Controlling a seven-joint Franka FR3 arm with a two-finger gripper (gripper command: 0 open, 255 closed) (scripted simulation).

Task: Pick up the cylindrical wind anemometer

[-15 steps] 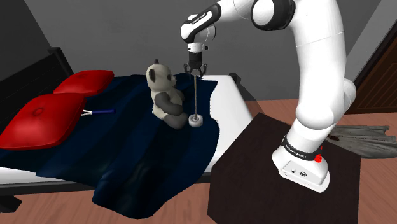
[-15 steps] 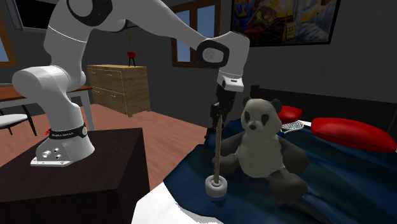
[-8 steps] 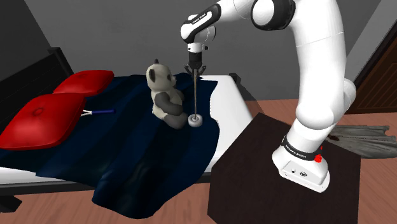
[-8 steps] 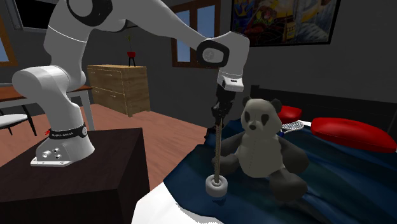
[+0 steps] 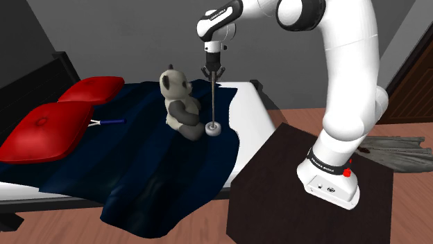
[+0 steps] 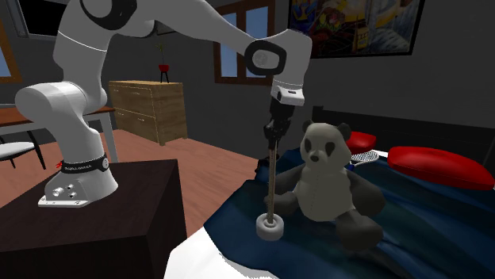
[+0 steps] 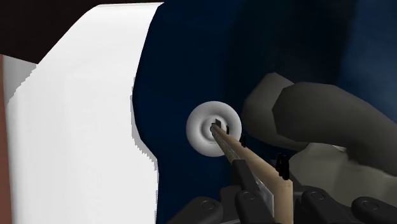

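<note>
End effector [image 5: 211, 75] clamped on anemometer [image 6: 270, 227] rod top, risen since earlier; base slightly higher beside panda [image 6: 325, 178].

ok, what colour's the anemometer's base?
The anemometer's base is white; best seen in the wrist view.

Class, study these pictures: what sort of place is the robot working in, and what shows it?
Most likely a bedroom: a bed with a dark blue blanket, two red pillows at its head, a stuffed panda on it, and a wooden dresser.
</note>
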